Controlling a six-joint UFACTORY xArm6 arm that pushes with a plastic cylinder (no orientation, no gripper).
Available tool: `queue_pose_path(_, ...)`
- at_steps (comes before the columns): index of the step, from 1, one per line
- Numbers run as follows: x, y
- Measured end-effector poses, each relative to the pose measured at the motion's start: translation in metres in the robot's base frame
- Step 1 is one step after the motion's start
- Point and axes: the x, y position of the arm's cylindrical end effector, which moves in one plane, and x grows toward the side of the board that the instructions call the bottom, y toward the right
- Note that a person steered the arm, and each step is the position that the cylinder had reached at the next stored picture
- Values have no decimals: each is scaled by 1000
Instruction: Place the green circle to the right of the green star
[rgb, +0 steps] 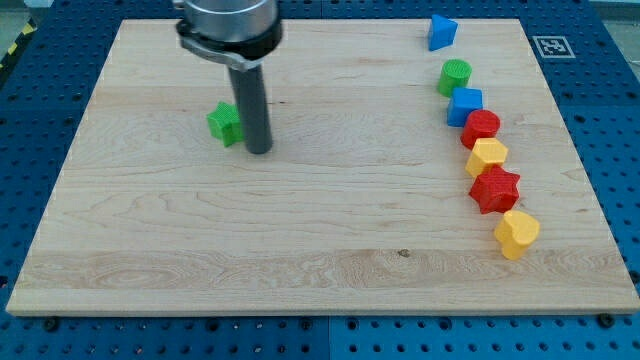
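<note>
My tip (259, 150): bare rod, pinching nothing, sitting just right of the green star (225, 123).
Green circle (454, 76): waiting far right, touching the blue block (465, 105), needing a leftward push.

**Bright, even overhead light; mostly sharp frame, soft shadows**

Scene well lit, diffuse white light from above. Wooden board (320, 250) evenly exposed, grain crisp edge to edge, no hot spots. Mild sheen on the metal collar (228, 25) at the view's top, cropped by the frame. Rod reads dark, little surface detail; my tip (259, 151) casts only a faint short shadow onto the board. Blocks throw small soft shadows at their bases, e.g. yellow block (517, 233) and red star (495, 189). Colours saturated, not clipped. Slight motion blur on the rod and collar. Board edges look slightly trapezoidal from perspective, no obvious lens bending. Blue surround (600, 90) slightly darker.
</note>
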Motion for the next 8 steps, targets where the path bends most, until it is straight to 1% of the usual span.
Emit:
queue_pose_path(1,-10,34)
queue_pose_path(2,-45,45)
queue_pose_path(3,-95,46)
queue_pose_path(4,-150,59)
queue_pose_path(5,-168,94)
queue_pose_path(6,-168,95)
queue_pose_path(7,-169,136)
queue_pose_path(8,-169,190)
